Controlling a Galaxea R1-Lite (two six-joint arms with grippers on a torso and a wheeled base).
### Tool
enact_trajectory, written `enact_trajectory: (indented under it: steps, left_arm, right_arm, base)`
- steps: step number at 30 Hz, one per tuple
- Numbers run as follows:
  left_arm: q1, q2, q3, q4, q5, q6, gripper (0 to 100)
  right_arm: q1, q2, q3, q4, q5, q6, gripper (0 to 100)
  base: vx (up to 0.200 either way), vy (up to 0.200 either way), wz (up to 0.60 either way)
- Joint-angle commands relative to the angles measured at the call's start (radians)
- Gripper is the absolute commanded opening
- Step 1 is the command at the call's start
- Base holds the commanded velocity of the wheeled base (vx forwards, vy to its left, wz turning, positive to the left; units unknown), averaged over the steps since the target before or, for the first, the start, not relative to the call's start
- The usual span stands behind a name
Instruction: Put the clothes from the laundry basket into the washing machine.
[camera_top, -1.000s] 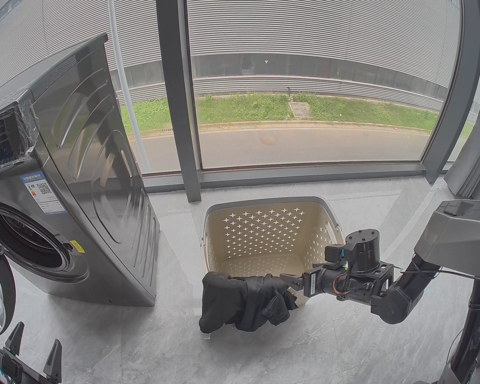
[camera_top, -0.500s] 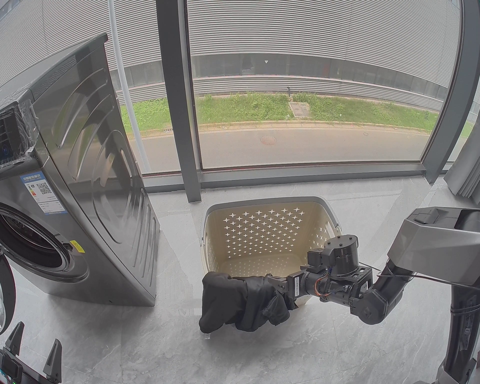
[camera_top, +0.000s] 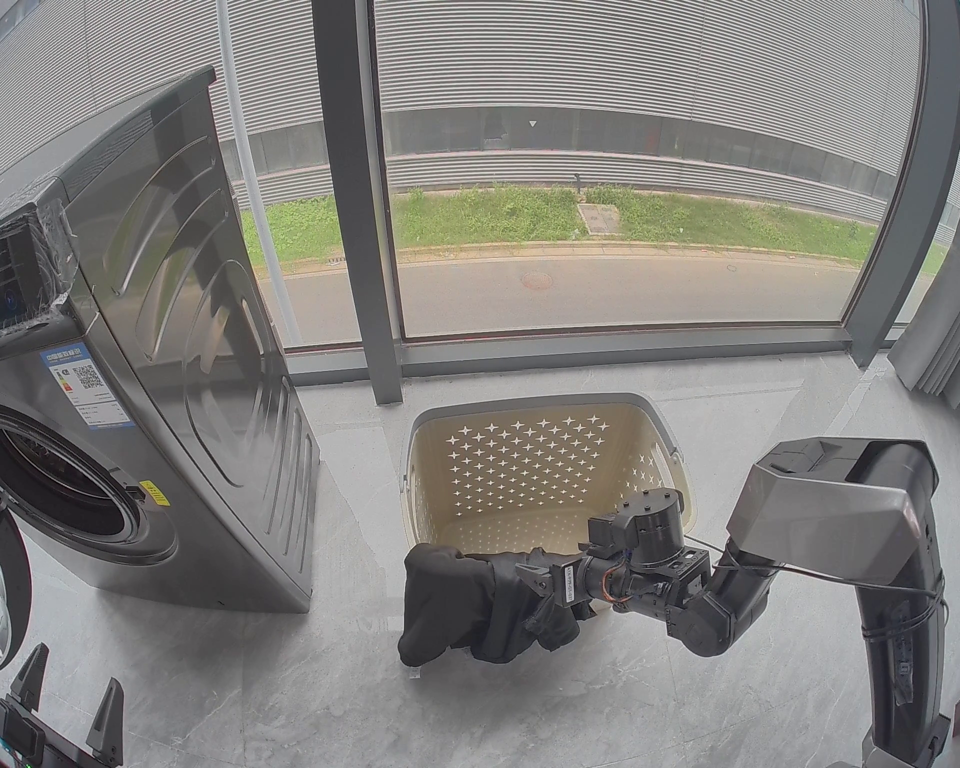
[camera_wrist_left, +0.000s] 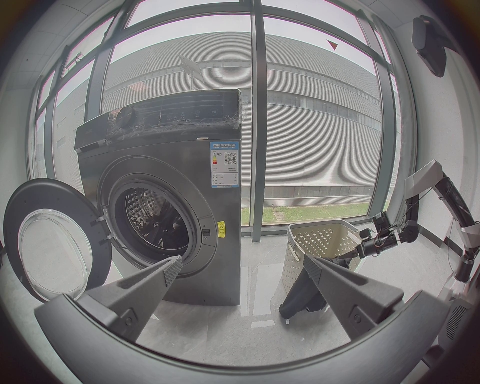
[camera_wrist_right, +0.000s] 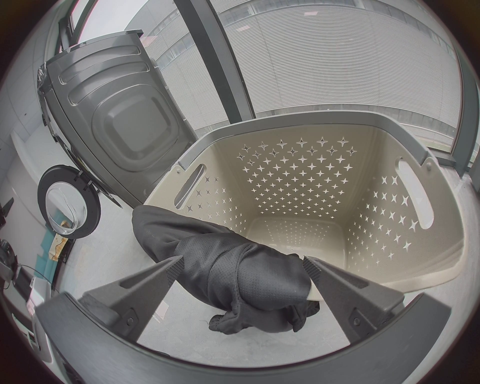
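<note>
Right wrist view: garment (camera_wrist_right: 260, 277) btwn spread fingers (camera_wrist_right: 145, 284) of right gripper (camera_wrist_right: 241, 262).

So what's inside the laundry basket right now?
The laundry basket looks empty inside: bare floor and star-punched walls. A black garment is draped over its near rim, hanging mostly outside, and it covers the near inner corner, so that spot can't be checked.

Bare floor (camera_top: 355, 520) btwn washer (camera_top: 180, 350) & basket (camera_top: 540, 402); garment (camera_top: 470, 600) drapes over basket's near rim.
</note>
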Motion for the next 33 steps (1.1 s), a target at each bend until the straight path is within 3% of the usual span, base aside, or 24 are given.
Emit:
enact_trajectory:
  steps: [1,13,14,28,33]
  left_arm:
    - [-0.001,-0.015,0.018,0.0,0.001,-0.001,100]
    - [-0.001,-0.015,0.018,-0.002,-0.001,-0.001,100]
    - [-0.001,-0.015,0.018,-0.002,-0.001,-0.002,100]
    - [-0.001,-0.015,0.018,-0.002,-0.001,-0.004,100]
    - [-0.001,-0.015,0.018,-0.002,-0.001,-0.002,100]
  right_arm:
    - [0.002,0.049,-0.032,-0.006,0.002,-0.001,100]
    - [0.002,0.077,-0.066,-0.007,0.004,-0.003,100]
    - [0.002,0.077,-0.066,-0.007,0.004,-0.001,0]
    - [0.004,0.02,-0.047,-0.007,0.004,0.005,0]
    - [0.004,-0.096,0.011,-0.007,0.002,0.013,0]
  base:
    - [0.0,0.0,0.0]
    - [0.0,0.0,0.0]
    - [0.0,0.0,0.0]
    - [0.0,0.0,0.0]
    - [0.0,0.0,0.0]
